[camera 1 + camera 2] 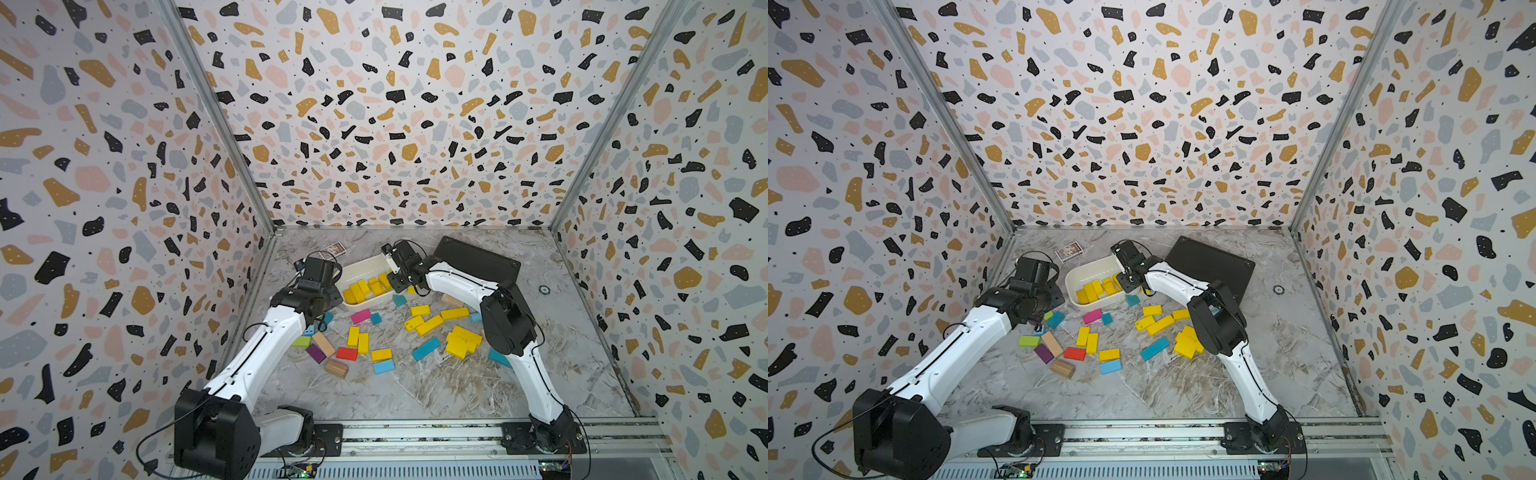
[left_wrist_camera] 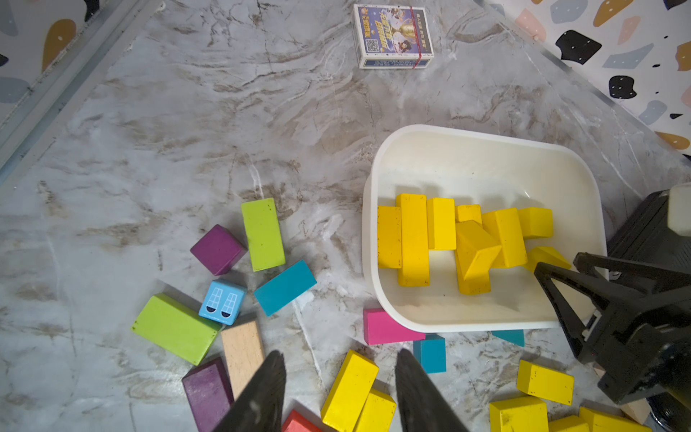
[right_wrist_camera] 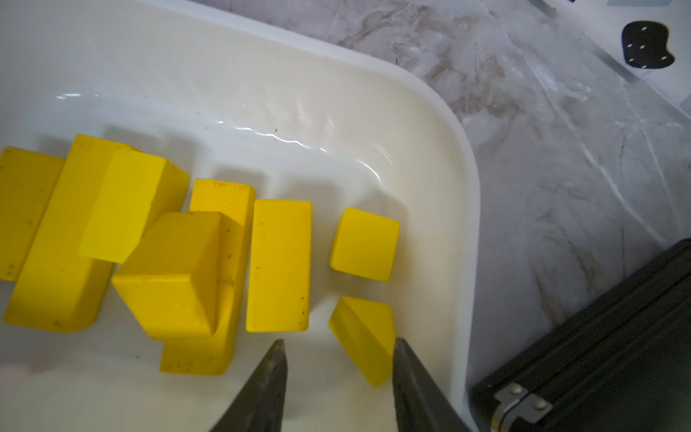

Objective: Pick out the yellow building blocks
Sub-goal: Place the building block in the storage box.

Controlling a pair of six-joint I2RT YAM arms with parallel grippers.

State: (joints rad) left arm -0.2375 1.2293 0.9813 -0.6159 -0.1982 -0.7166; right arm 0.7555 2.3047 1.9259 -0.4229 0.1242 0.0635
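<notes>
Several yellow building blocks [image 3: 278,263] lie in a white bin [image 3: 430,123], which both top views show at the back of the table [image 1: 365,262] [image 1: 1088,266]. My right gripper [image 3: 338,346] hangs open over the bin's corner. A small yellow block [image 3: 364,336] lies tilted in the bin between its jaws, against one finger. More yellow blocks [image 1: 430,324] [image 1: 463,340] [image 1: 358,338] lie loose on the table. My left gripper [image 2: 340,357] is open above a pair of yellow blocks [image 2: 349,389], holding nothing.
A black case [image 1: 478,259] lies behind the right arm, right beside the bin. A small card box [image 2: 392,35] sits at the back. Pink [image 1: 360,316], teal [image 1: 426,348], red [image 1: 346,353], purple [image 1: 316,353], green [image 1: 301,341] and tan [image 1: 336,368] blocks are scattered among the yellow ones.
</notes>
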